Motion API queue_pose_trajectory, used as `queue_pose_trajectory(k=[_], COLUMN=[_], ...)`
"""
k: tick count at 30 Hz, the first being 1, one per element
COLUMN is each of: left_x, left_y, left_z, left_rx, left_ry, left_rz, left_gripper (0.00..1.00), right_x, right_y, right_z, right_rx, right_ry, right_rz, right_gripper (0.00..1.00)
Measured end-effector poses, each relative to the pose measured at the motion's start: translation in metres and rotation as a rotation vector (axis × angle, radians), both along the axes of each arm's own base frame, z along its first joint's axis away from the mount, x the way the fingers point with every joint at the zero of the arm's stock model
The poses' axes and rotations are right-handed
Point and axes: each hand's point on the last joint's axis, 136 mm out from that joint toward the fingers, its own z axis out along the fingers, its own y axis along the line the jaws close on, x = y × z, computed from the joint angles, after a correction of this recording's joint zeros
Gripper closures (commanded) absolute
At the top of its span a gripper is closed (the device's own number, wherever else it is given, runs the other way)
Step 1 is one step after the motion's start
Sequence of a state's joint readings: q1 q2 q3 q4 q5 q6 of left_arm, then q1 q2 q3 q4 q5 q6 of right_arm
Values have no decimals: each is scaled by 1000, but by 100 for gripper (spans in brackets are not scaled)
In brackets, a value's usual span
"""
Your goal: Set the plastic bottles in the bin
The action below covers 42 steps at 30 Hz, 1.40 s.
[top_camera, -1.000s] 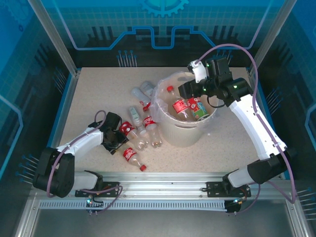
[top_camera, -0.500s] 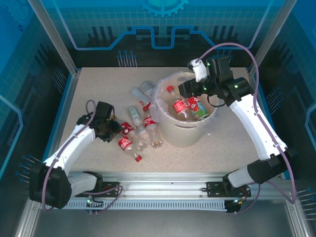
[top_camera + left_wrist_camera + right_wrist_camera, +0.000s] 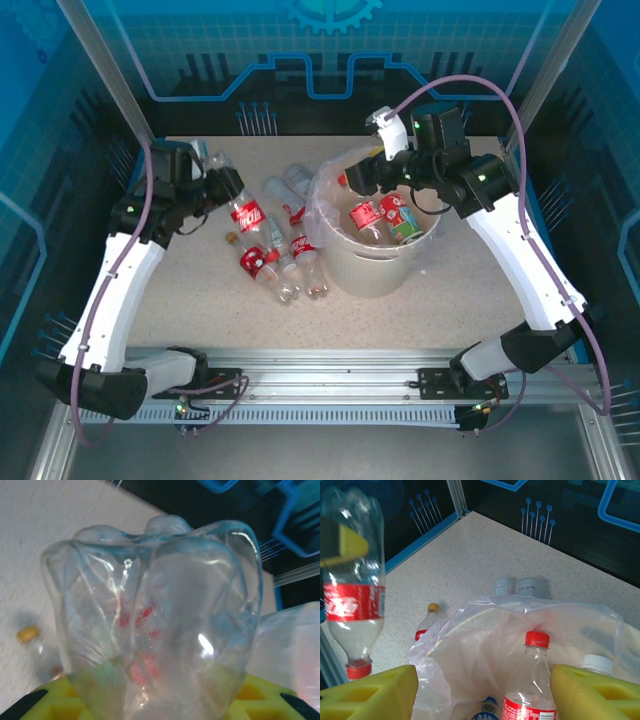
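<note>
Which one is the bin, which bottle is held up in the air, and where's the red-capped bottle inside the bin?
the bin (image 3: 378,272), top view, on its beige outer wall.
the held bottle (image 3: 246,212), top view, on its red label.
the red-capped bottle (image 3: 537,639), right wrist view, on its cap.

— The clear plastic bottle with the lobed base (image 3: 155,615) is looking glossy and is catching bright highlights.
— The thin clear plastic bag liner (image 3: 485,630) is shining too, crinkled all over.
— The round cream plastic bin (image 3: 375,270) is looking smooth and matt.
— And the speckled beige tabletop (image 3: 180,290) is looking matt, while the silver metal rail (image 3: 330,360) is showing a dull brushed sheen.
</note>
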<state>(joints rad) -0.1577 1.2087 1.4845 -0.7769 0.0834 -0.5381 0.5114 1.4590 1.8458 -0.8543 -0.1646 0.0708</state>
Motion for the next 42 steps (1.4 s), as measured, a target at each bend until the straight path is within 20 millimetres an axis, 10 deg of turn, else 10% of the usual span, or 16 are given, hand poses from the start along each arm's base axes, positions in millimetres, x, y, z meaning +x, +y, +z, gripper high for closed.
queue_pose_trajectory(k=[9, 15, 24, 34, 42], left_x=[8, 8, 42, 35, 30], left_y=[-37, -106, -227, -270, -275], left_z=[163, 201, 124, 43, -13], left_rx=[-100, -176, -164, -106, -81], left_ry=[-402, -512, -337, -180, -55], left_rz=[-163, -354, -489, -439, -402], left_gripper=[87, 93, 100, 100, 52], right_x=[11, 18, 27, 25, 23], right_y=[-16, -46, -99, -106, -96], right_z=[0, -4, -3, -3, -9], right_rx=[-7, 32, 111, 141, 158], right_ry=[-7, 19, 47, 65, 105], right_rz=[-82, -191, -365, -369, -315], right_gripper=[29, 29, 29, 28, 28])
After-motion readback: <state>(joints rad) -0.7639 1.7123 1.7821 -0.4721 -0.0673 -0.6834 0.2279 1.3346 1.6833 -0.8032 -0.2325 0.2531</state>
